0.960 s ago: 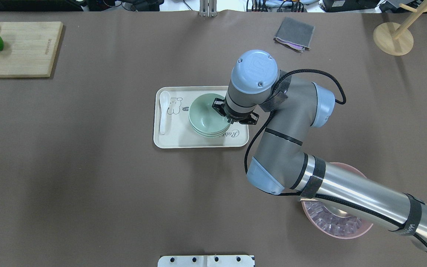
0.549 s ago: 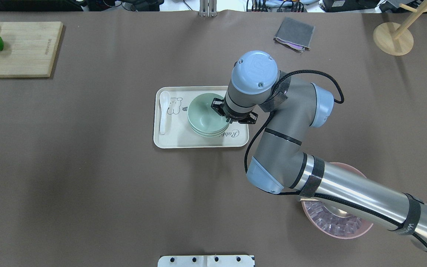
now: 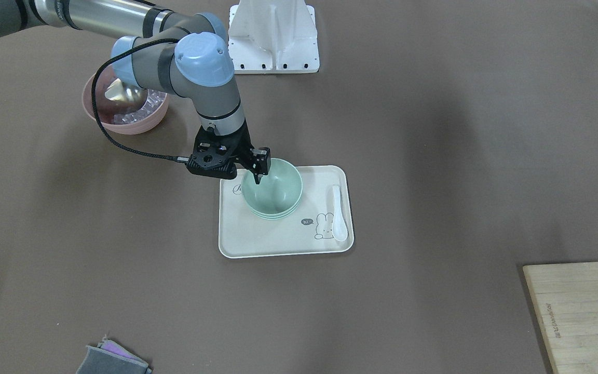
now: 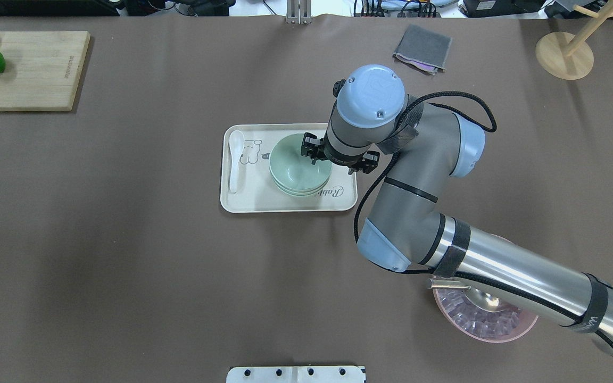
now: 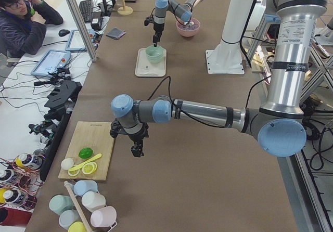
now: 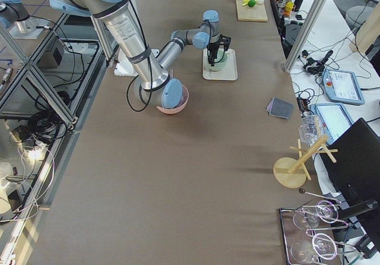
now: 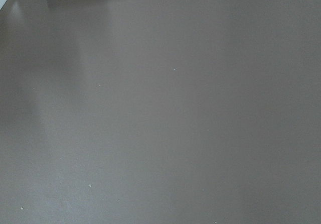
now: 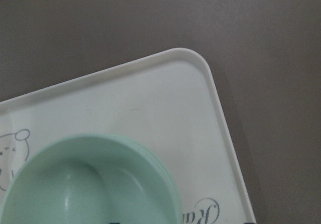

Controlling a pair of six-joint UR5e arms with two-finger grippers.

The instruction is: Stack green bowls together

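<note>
The green bowls (image 4: 296, 171) sit nested in one stack on the cream tray (image 4: 253, 201). They also show in the front view (image 3: 275, 196) and the right wrist view (image 8: 90, 184). My right gripper (image 4: 313, 153) hovers at the stack's rim on the side toward my right arm. In the front view it (image 3: 255, 174) is open, one finger over the top bowl's inside, and it holds nothing. My left gripper (image 5: 137, 151) hangs over bare table near the cutting board, open and empty.
A white spoon (image 4: 235, 159) lies on the tray's left side. A pink bowl of ice with a metal scoop (image 4: 498, 327) stands under my right forearm. A cutting board with fruit (image 4: 30, 69), a grey cloth (image 4: 422, 48) and a wooden stand (image 4: 564, 53) lie along the far edge.
My right wrist has hardly moved, and the gripper has opened. The top bowl stays on the stack.
</note>
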